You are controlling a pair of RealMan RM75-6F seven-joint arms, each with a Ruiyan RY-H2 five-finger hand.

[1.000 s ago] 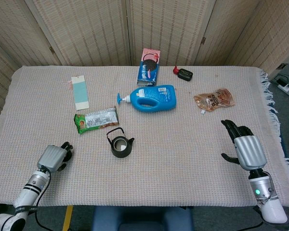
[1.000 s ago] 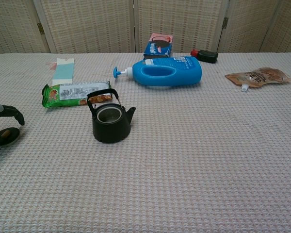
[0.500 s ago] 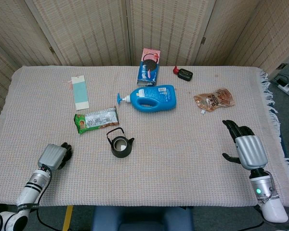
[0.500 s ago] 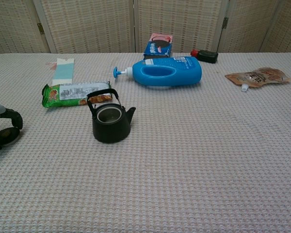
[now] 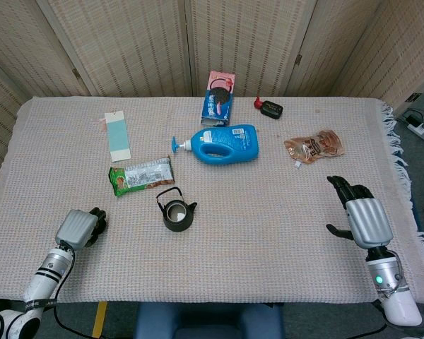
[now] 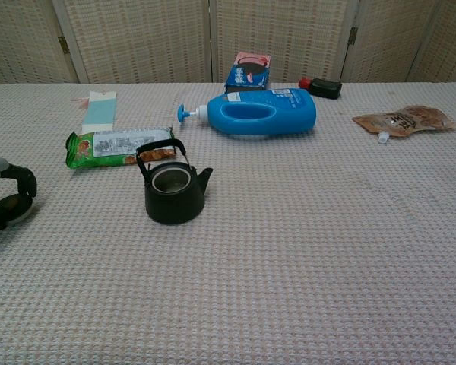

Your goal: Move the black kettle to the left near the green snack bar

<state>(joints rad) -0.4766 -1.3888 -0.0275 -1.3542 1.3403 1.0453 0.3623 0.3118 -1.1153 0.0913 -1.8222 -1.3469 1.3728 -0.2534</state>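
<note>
The black kettle stands upright on the cloth in the left-centre, its handle raised and its lid opening showing. Just behind it and slightly left lies the green snack bar, flat on the cloth. My left hand rests on the table well left of the kettle, apart from it, its dark fingers curled around the kettle's black lid. My right hand lies near the right front edge, far from the kettle, fingers apart and empty; the chest view does not show it.
A blue detergent bottle lies on its side behind the kettle. Further back are a cookie box, a small black-and-red object and a pale blue card. A brown pouch lies at the right.
My left hand's fingers have curled in and the hand has stayed almost in place. The kettle, the snack bar and the right hand have not moved.
</note>
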